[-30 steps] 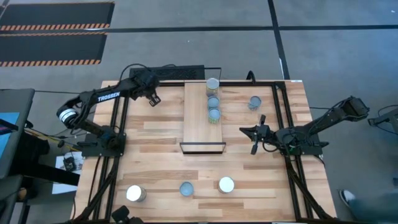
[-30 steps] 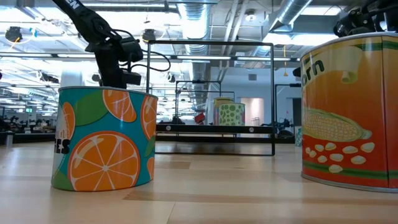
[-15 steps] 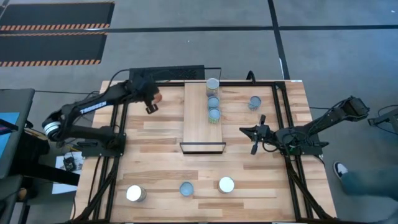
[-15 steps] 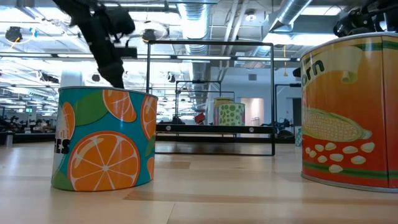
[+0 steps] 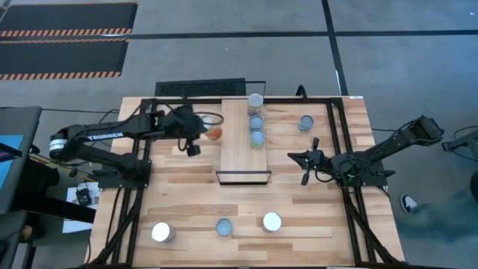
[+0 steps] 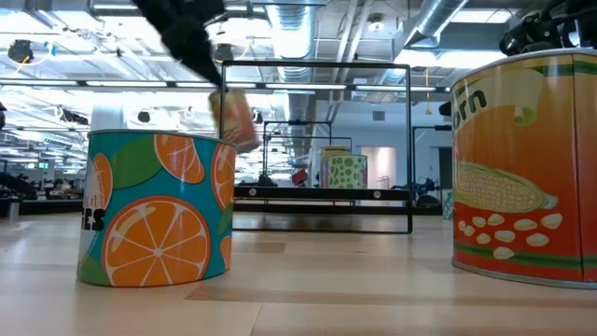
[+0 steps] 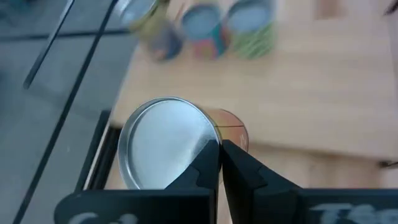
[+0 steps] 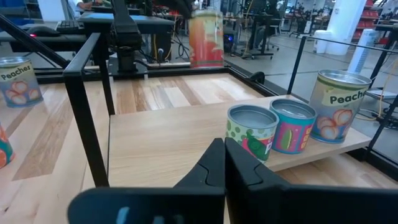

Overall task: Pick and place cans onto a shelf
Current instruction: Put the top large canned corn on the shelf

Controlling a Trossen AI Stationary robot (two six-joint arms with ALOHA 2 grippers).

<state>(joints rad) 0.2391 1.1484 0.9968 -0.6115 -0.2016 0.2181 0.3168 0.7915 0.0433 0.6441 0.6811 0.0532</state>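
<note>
My left gripper [image 5: 206,134] is shut on an orange-labelled can [image 5: 216,133] in the air just left of the shelf [image 5: 243,153], a light wood board on a black frame. The can also shows in the low view [image 6: 233,117], tilted, and in the right wrist view [image 8: 205,37]. Three cans [image 5: 256,121] stand in a row on the shelf's far end. My right gripper [image 5: 293,157] is shut and empty, right of the shelf's near end. My left gripper pinches the can at the rim [image 7: 214,138] of its round silver end between its two fingers. One finger lies on the silver end [image 7: 165,149], the other on the orange side wall [image 7: 235,129]. The can is lifted clear of the table and tilted.
One can [image 5: 305,122] stands on the tabletop right of the shelf. Three more cans [image 5: 163,232], [image 5: 224,227], [image 5: 272,221] stand near the table's near edge. The black frame bars [image 8: 87,93] rise around the shelf.
My left gripper has risen and gone from the table's far left toward the right and the shelf. It carries the orange-labelled can, which is now lifted clear and tilted. My right arm has kept still.
</note>
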